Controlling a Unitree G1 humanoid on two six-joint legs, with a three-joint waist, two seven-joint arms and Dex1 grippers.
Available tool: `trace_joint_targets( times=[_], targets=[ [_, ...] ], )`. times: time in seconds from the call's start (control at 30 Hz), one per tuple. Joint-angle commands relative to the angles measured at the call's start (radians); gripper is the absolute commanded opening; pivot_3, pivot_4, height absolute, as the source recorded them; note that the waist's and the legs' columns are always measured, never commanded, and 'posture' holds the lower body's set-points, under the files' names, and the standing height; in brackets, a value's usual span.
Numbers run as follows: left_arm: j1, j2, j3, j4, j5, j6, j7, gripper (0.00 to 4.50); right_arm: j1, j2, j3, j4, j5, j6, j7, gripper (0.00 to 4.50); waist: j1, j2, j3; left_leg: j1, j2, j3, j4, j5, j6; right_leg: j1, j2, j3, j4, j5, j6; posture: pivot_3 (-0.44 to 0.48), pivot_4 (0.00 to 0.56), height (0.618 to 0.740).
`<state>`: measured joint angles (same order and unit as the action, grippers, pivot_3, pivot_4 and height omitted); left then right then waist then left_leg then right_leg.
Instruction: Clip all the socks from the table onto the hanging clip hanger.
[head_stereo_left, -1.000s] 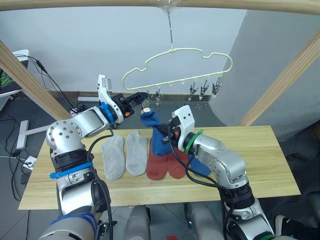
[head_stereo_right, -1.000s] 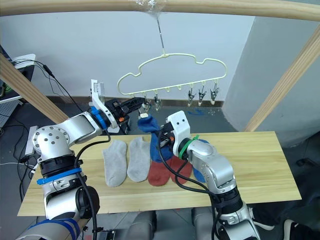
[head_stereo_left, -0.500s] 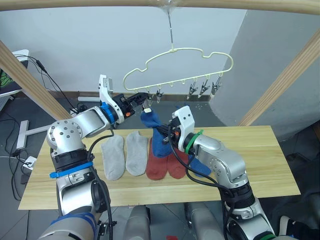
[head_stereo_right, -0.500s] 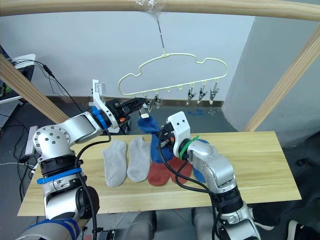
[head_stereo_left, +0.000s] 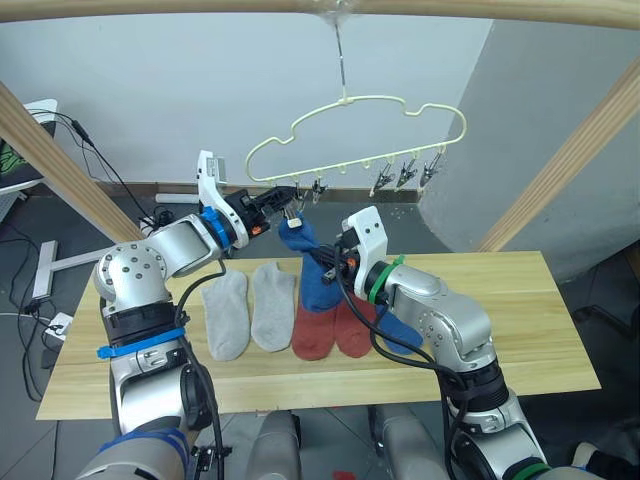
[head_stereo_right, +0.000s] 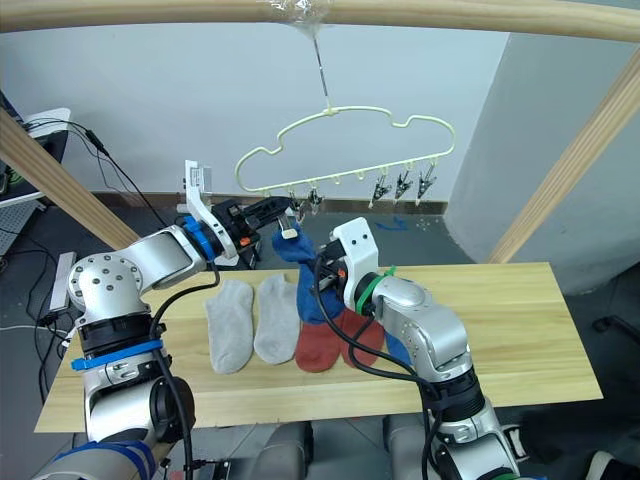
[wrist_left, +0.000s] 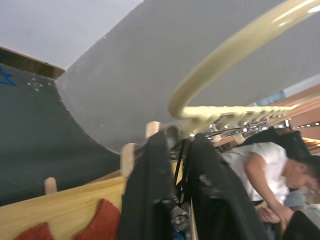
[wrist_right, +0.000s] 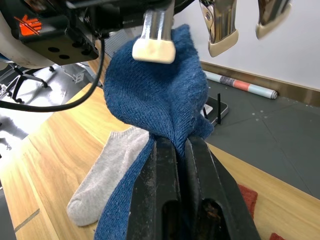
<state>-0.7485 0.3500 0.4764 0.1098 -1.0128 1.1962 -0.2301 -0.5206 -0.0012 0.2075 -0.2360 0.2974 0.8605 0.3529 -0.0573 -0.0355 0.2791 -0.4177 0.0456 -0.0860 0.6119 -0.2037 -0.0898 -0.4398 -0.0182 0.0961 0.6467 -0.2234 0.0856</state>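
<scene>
Right fingers (wrist_right: 176, 150) pinching raised blue sock (head_stereo_left: 305, 250), left fingers (head_stereo_left: 287, 197) squeezing hanger clip (head_stereo_left: 296, 212) (leftmost).

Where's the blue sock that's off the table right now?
The blue sock is held up by the right gripper above the table's middle, its top edge at the hanger's leftmost clip, beside the left gripper.

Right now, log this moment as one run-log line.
right gripper: shut on blue sock, raised under clip hanger | left gripper: squeezing a clip | table: two grey, two red, one blue sock
</scene>
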Motion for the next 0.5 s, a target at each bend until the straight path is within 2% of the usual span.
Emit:
trace_joint_targets(
  times=[0.03,0.2,0.3,0.5],
  targets=[
    [-0.004,0.009,0.010,-0.032,-0.033,-0.004,-0.013,2.01,-0.010,0.005,-0.004,-0.044,0.022,-0.004,0.002,0.00,0.000,0.000,0.000,0.000,0.000,0.000,0.000,0.000,0.000,0.000,0.000,0.000,0.000,0.000,0.000,0.013,0.271,0.740],
    [0.012,0.027,0.025,-0.045,-0.065,0.018,-0.012,3.58,-0.018,-0.004,0.006,-0.029,0.010,-0.018,0.008,0.00,0.000,0.000,0.000,0.000,0.000,0.000,0.000,0.000,0.000,0.000,0.000,0.000,0.000,0.000,0.000,0.017,0.270,0.740],
    [0.039,0.050,0.079,-0.058,-0.136,0.058,0.017,4.48,-0.021,-0.001,0.011,-0.010,0.008,-0.029,0.009,0.00,-0.003,0.000,0.000,0.000,0.000,0.000,0.000,0.000,0.000,0.000,0.000,0.000,0.000,0.000,0.000,0.022,0.265,0.740],
    [0.117,0.131,0.131,-0.118,-0.232,0.114,0.042,4.48,-0.060,0.024,0.015,0.091,0.000,-0.084,0.013,0.00,0.001,0.000,0.000,0.000,0.000,0.000,0.000,0.000,0.000,0.000,0.000,0.000,0.000,0.000,0.000,0.052,0.253,0.740]
  ],
)
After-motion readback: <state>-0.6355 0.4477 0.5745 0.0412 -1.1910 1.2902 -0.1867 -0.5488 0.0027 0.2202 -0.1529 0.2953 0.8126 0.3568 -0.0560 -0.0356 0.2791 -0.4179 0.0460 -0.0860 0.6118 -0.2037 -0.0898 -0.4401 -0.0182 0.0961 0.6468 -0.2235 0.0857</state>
